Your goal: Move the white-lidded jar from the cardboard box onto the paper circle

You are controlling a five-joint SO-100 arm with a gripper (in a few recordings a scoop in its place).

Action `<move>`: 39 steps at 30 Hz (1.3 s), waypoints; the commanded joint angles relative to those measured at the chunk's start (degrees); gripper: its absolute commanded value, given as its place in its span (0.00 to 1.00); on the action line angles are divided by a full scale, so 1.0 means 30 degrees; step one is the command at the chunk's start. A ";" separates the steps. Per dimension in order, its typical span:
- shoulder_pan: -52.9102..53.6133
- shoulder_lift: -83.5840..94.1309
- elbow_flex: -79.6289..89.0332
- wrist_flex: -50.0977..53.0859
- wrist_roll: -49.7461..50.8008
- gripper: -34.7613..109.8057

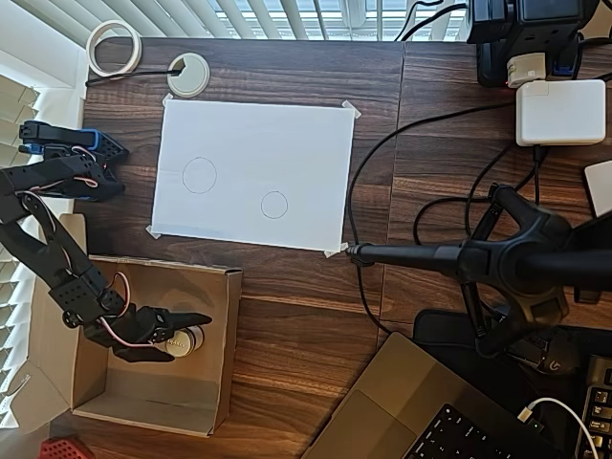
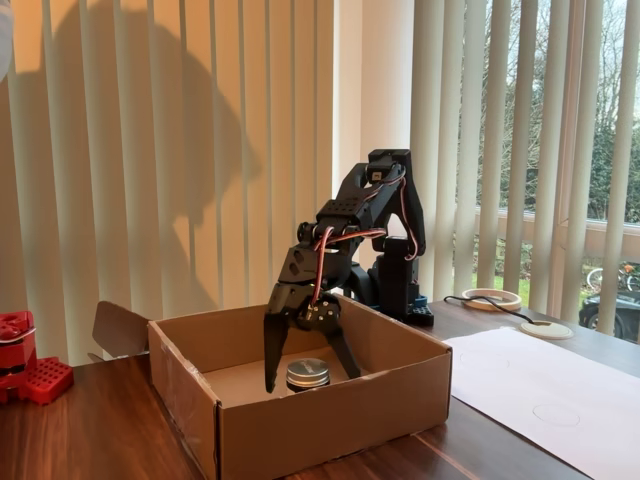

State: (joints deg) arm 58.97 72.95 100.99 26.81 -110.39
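Jar count: one white-lidded jar point(image 2: 307, 374), upright inside one cardboard box point(image 2: 240, 420). Fingers point(image 2: 308, 375) spread wide, straddling the jar without gripping. Two drawn circles beyond the box; smaller paper circle point(image 1: 274, 205) unoccupied.
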 commanded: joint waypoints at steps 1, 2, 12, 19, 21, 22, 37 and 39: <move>0.0146 0.2607 -0.0264 -0.0469 0.0205 0.61; 0.0117 0.2637 -0.0322 -0.0469 0.0322 0.61; 0.0000 0.2871 0.0000 -0.0527 0.0146 0.54; -0.0088 0.3223 0.0762 -0.0527 -0.0205 0.51; -0.0146 0.3281 0.0879 -0.0527 -0.0205 0.50; -0.0176 0.3340 0.0938 -0.0527 -0.0205 0.50; -0.0498 0.3633 0.0967 -0.1143 0.0381 0.46; -0.0527 0.3662 0.0967 -0.1230 0.0410 0.44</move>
State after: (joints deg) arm 56.87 76.11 104.94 23.99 -109.25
